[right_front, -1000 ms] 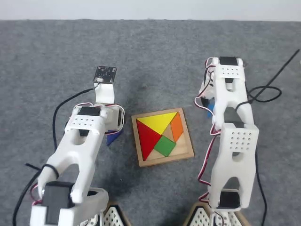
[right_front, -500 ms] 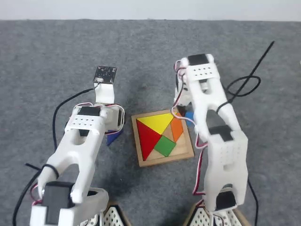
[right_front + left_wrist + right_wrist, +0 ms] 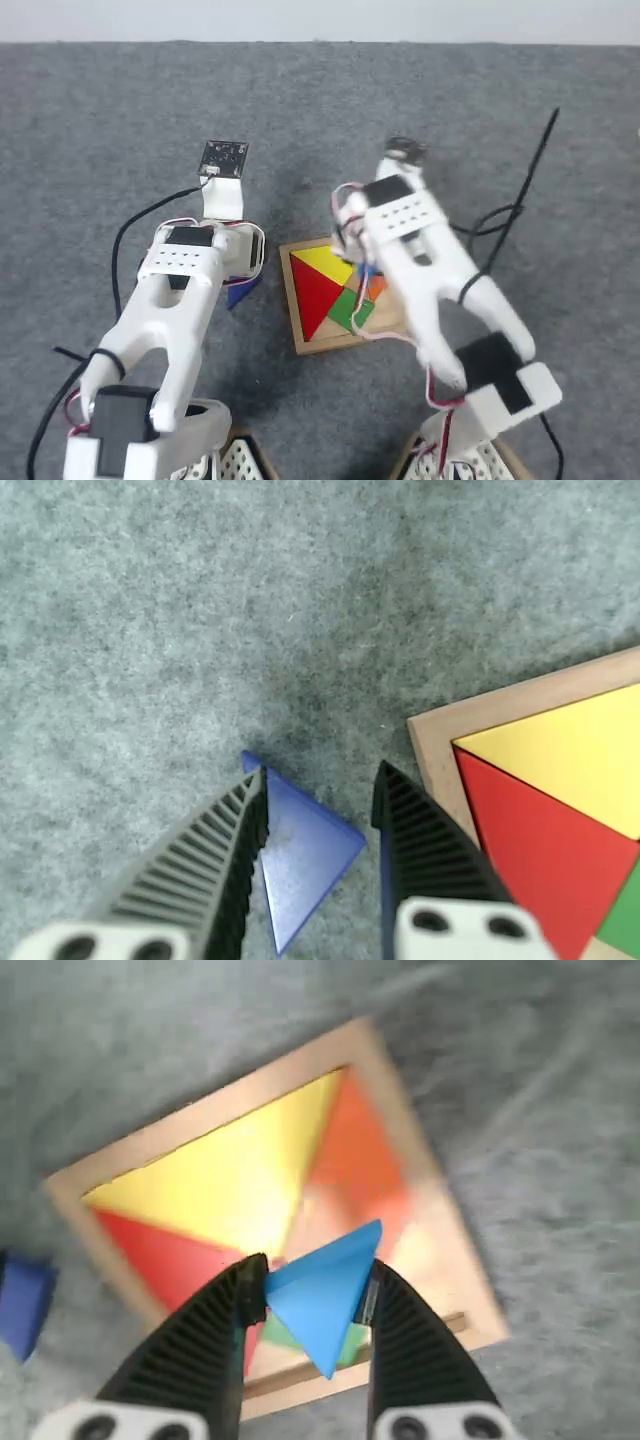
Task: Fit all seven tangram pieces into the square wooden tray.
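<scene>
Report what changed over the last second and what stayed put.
The right arm swung left from beside the tray to above it, carrying the light blue triangle clamped in the right gripper. The left gripper stayed open over the dark blue triangle on the carpet. The tray and its yellow, red, green and orange pieces did not move.

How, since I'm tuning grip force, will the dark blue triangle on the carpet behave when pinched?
The flat dark blue triangular piece looks stiff and probably light. Its slanted edges might squirt from the left claw. The fuzzy grey carpet likely resists sliding.
</scene>
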{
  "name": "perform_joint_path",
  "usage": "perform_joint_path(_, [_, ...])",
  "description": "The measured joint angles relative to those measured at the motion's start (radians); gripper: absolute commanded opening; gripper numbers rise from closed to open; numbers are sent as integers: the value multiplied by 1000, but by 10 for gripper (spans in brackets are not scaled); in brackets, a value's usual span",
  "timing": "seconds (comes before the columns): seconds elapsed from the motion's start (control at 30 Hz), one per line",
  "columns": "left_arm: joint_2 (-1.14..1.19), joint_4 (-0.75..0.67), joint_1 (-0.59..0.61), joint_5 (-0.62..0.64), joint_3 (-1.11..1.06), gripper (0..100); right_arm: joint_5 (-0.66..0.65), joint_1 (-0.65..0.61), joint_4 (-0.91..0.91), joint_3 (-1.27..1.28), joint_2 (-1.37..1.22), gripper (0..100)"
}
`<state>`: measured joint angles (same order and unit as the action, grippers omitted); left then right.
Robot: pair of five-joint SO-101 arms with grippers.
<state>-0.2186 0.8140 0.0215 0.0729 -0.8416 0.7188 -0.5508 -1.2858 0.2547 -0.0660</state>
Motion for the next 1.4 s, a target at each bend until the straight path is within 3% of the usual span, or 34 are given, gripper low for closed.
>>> perform_joint_path(0.23, [0,0,0,0,0,165,37,-109,21,6,-49,62])
perform_joint_path(0.6, [0,0,0,-15,0,165,60,-229,21,-18,-133,246])
perform_joint_path(0.77, [0,0,0,-17,0,165,60,-227,5,-35,-133,233])
perform_joint_path(0.9, [0,0,0,-21,0,164,55,-219,-49,-94,-133,133])
perform_joint_path(1.07, [-28,2,3,-21,0,164,-87,-61,-144,-147,-63,54])
perform_joint_path(1.2, [-112,107,17,-52,55,163,-241,146,-155,-120,92,6])
perform_joint_path(1.4, [-256,302,-63,-189,86,163,-735,491,34,195,336,6])
